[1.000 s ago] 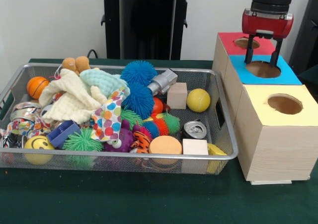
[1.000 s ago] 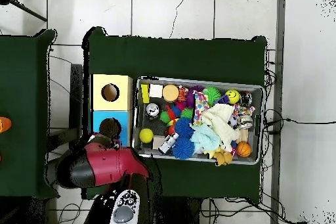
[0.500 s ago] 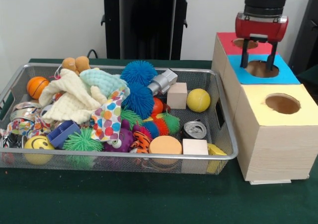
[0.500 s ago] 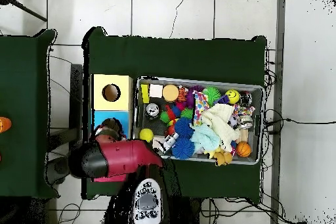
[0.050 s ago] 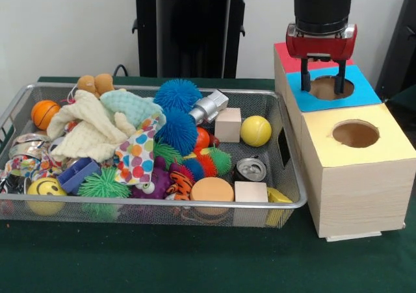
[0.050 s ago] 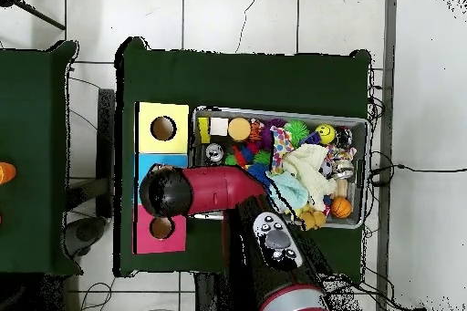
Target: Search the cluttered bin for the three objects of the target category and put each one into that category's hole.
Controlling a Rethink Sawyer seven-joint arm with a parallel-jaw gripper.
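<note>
Claw point(image 5: 322, 83) positioned above the blue-topped hole point(image 5: 331, 87) of the sorting box point(image 5: 344, 176), fingers apart, nothing between them. Red and black arm point(image 6: 202, 191) extended over the box's middle section in the overhead view.

Task status, as a judgement: target category not identifiable from the pictures; count of objects already deposited not determinable, since the holes' interiors are dark. Empty, spread claw over the blue hole consistent with a release just completed or an approach without load; cannot tell which. Further searching of the bin likely required.

Bin contents: wire mesh bin point(image 5: 296, 195) on the green surface point(image 5: 195, 260), beside the box. Inside: yellow ball point(image 5: 255, 130), wooden cube point(image 5: 228, 125), second wooden block point(image 5: 250, 191), crushed can point(image 5: 251, 169), blue spiky balls point(image 5: 179, 111), silver cylinder point(image 5: 209, 106), orange disc point(image 5: 212, 190), cream cloth point(image 5: 88, 130), polka-dot cloth point(image 5: 135, 156), small basketball point(image 5: 44, 113), smiley ball point(image 5: 44, 190), green spiky ball point(image 5: 104, 186).

Changes against the earlier frames: claw displaced toward the bin side, still over the blue hole. Arm swung from over the box's red end to over its middle section in the overhead view. Bin and box both shifted slightly in the pictures; arrangement of bin contents unchanged.
</note>
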